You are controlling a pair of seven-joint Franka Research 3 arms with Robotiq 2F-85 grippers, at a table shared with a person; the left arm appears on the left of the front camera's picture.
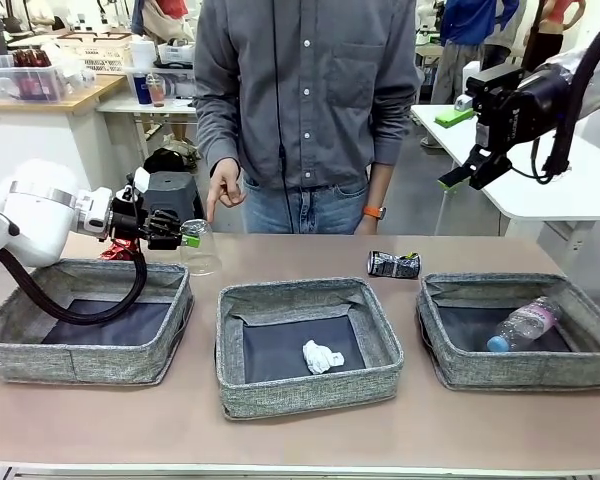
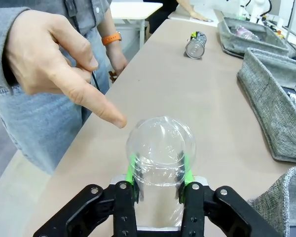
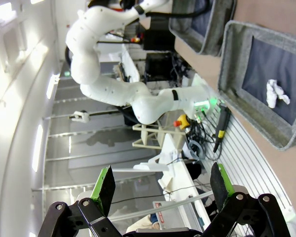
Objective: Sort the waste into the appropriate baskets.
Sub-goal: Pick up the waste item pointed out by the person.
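My left gripper [image 1: 187,238] [image 2: 158,170] is shut on a clear plastic cup [image 1: 200,250] [image 2: 160,140], held just above the table behind the left basket [image 1: 80,355]. A person's hand [image 1: 223,190] [image 2: 64,74] points a finger down close to the cup. A crumpled red wrapper [image 1: 115,251] peeks out behind my left wrist. The crushed dark-silver can [image 1: 393,264] [image 2: 195,45] lies on the table behind the right basket [image 1: 520,372], which holds a bottle [image 1: 525,325]. A white tissue [image 1: 321,356] [image 3: 276,93] lies in the middle basket [image 1: 310,388]. My right gripper [image 1: 470,172] [image 3: 163,185] hangs open high at the right.
The person stands at the far edge, close to the cup. The three baskets sit in a row along the near half of the table, with bare tabletop behind them. A white side table [image 1: 550,190] stands under my right arm.
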